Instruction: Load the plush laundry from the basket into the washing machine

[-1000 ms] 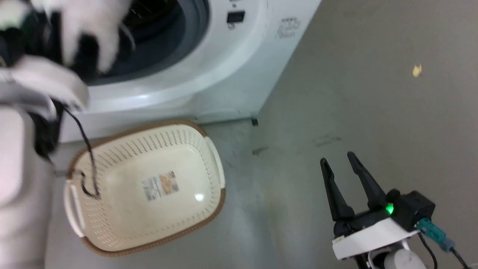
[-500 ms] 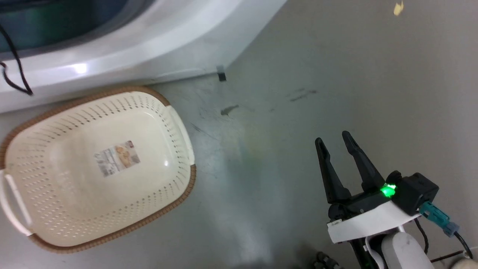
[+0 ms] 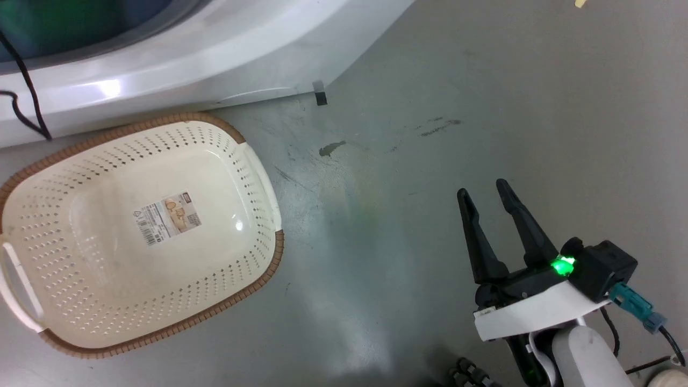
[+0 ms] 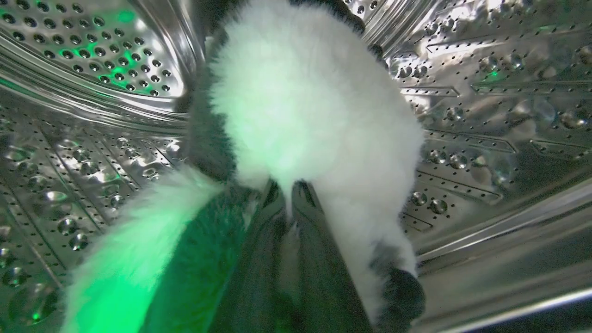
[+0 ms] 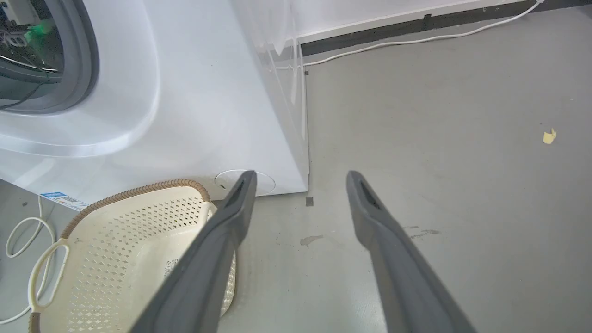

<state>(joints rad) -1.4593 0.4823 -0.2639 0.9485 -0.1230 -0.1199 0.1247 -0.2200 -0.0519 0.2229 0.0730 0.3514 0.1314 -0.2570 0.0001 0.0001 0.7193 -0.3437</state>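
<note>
The left tool (image 4: 287, 196) is pressed together on a tuft of the plush laundry (image 4: 305, 101), with white fur caught between its two dark fingers; the panda hangs from that pinch inside the perforated steel drum (image 4: 485, 92), its white body washed in green light and a black limb dangling at the lower right of the left wrist view; whether it touches the drum wall I cannot tell. The right tool (image 3: 482, 191) stands spread and holds nothing, poised over the grey floor (image 3: 484, 107) well to the right of the basket (image 3: 177, 322); the basket sits on the floor just in front of the washing machine (image 3: 215, 54), a label (image 3: 166, 217) showing on its bottom; a black cable (image 3: 28, 88) hangs across the machine's white front; a small yellow scrap (image 5: 549, 136) lies on the floor, well apart from both.
</note>
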